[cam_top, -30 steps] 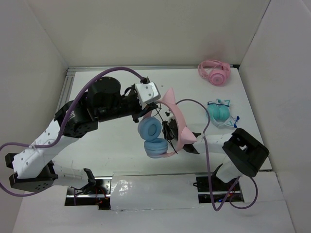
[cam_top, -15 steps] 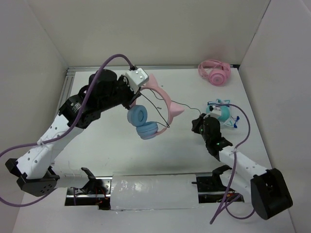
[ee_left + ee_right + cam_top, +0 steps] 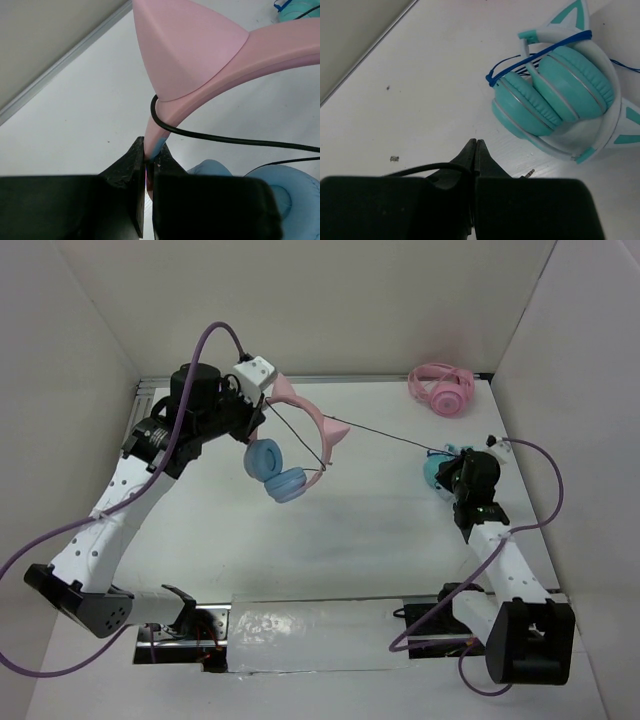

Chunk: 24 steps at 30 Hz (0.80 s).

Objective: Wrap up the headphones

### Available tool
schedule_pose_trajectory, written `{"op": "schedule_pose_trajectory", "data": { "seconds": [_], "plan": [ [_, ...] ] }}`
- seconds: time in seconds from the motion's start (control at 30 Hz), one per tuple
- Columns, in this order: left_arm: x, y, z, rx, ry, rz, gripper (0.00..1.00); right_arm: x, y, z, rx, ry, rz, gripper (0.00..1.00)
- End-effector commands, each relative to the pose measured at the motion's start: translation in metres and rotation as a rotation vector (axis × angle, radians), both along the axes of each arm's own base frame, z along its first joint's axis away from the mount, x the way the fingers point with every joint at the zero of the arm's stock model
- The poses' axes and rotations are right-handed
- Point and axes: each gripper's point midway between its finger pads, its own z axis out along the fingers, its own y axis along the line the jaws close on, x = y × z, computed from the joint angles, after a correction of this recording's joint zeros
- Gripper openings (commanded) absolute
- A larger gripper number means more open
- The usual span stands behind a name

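The headphones (image 3: 303,425), with a pink cat-ear headband and light blue ear cups (image 3: 276,471), hang in the air over the table's back left. My left gripper (image 3: 262,406) is shut on one end of the headband (image 3: 200,60), seen close in the left wrist view (image 3: 149,156). The thin black cable (image 3: 390,437) loops round the headband (image 3: 225,140) and runs taut to my right gripper (image 3: 452,456). The right gripper (image 3: 476,147) is shut on the cable (image 3: 417,170) near its plug (image 3: 530,173), low over the table.
Teal cat-ear headphones (image 3: 565,95) lie on the table right beside the right gripper, also in the top view (image 3: 437,471). All-pink headphones (image 3: 442,388) lie in the back right corner. White walls enclose the table on three sides.
The left arm carried the headphones down and to the back left. The right gripper swung right, toward the teal headphones, and the cable between the two is now stretched straight.
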Motion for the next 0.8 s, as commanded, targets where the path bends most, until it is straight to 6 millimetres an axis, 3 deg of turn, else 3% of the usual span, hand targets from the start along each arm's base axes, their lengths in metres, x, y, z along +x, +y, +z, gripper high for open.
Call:
{"op": "schedule_pose_trajectory", "data": {
  "seconds": [0.0, 0.1, 0.3, 0.4, 0.53, 0.57, 0.67, 0.7, 0.77],
  "plan": [
    [0.012, 0.002, 0.037, -0.131, -0.086, 0.003, 0.0, 0.0, -0.017, -0.008, 0.028, 0.05, -0.035, 0.0],
    [0.018, 0.014, 0.041, -0.138, -0.096, 0.031, 0.0, 0.002, -0.012, -0.013, 0.044, 0.048, 0.007, 0.0],
    [0.038, 0.028, 0.035, -0.157, -0.064, 0.139, 0.0, -0.006, 0.023, -0.009, -0.016, 0.019, 0.165, 0.0],
    [0.059, 0.045, 0.005, -0.148, 0.018, 0.279, 0.0, -0.02, 0.036, 0.01, -0.106, -0.018, 0.174, 0.0],
    [0.077, 0.069, -0.017, -0.187, 0.062, 0.402, 0.0, -0.039, 0.06, 0.028, -0.166, -0.056, 0.269, 0.0],
    [0.08, 0.073, -0.021, -0.193, 0.071, 0.43, 0.0, -0.044, 0.076, 0.029, -0.178, -0.063, 0.332, 0.0],
    [0.092, 0.083, -0.039, -0.141, 0.081, 0.47, 0.0, -0.052, 0.087, 0.046, -0.243, -0.111, 0.334, 0.0],
    [0.095, 0.084, -0.05, -0.121, 0.097, 0.475, 0.0, -0.053, 0.071, 0.053, -0.282, -0.114, 0.239, 0.0],
    [0.1, 0.089, -0.063, -0.121, 0.12, 0.511, 0.0, -0.058, 0.068, 0.072, -0.309, -0.127, 0.217, 0.0]
  ]
}}
